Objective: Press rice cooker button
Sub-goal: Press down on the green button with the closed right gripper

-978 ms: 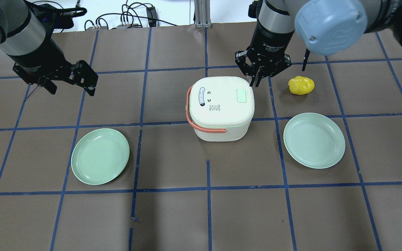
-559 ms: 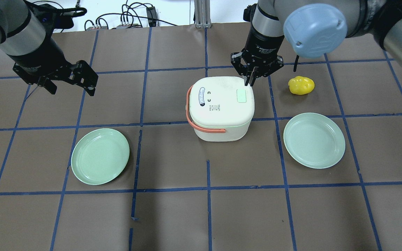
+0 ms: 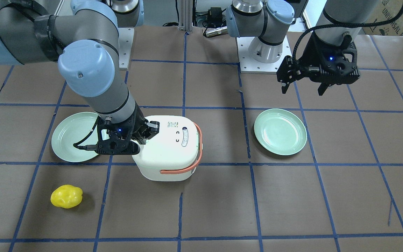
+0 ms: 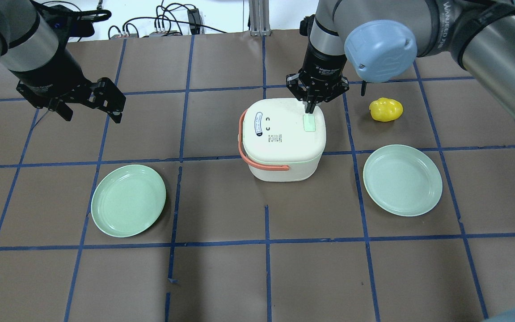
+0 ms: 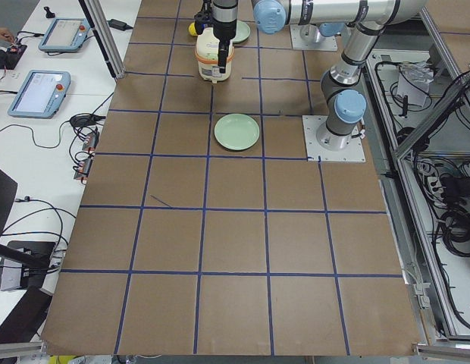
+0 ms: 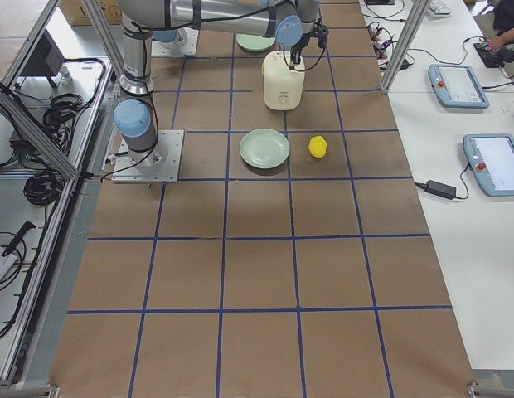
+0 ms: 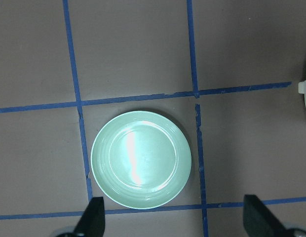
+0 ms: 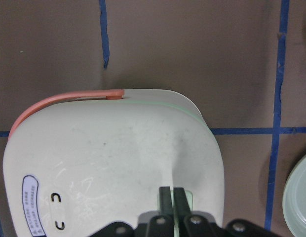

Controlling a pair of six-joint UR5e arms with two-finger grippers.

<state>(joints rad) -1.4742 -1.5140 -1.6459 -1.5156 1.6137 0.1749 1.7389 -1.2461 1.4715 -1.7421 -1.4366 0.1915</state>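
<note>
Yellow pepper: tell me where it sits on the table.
In the overhead view the yellow pepper lies to the right of the rice cooker, farther from the robot than the right-hand green plate, touching neither.

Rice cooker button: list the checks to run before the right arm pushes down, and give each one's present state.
1. Right gripper shut, fingers together as one tip: ok.
2. Tip lined up with the green button: ok. The overhead view puts it at the button's far edge, and the wrist view shows it over the green patch.
3. Tip touching the button: cannot tell.
4. Rice cooker upright, lid closed, orange handle folded away from the button: ok.
5. Left gripper open and well apart from the cooker: ok.
6. Yellow object apart from the cooker: ok.
</note>
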